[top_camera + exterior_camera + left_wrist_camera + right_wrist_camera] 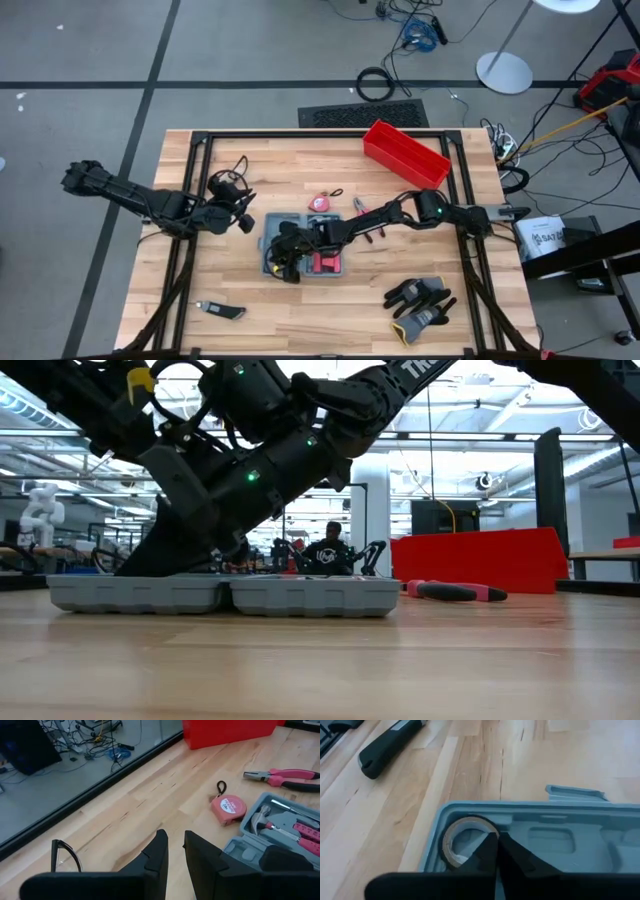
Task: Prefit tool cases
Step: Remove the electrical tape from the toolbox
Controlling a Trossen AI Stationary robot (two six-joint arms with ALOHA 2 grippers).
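Tool case (lying open) beneath right fingers, closed at edge of tape roll

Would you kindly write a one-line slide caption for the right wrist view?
Right claw over the open grey-blue tool case, at a tape roll in its corner slot.

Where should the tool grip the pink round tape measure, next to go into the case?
Judging by its pose, come from above and pinch the rim of the pink round tape measure. It lies flat on the wooden table, with clear wood around it.
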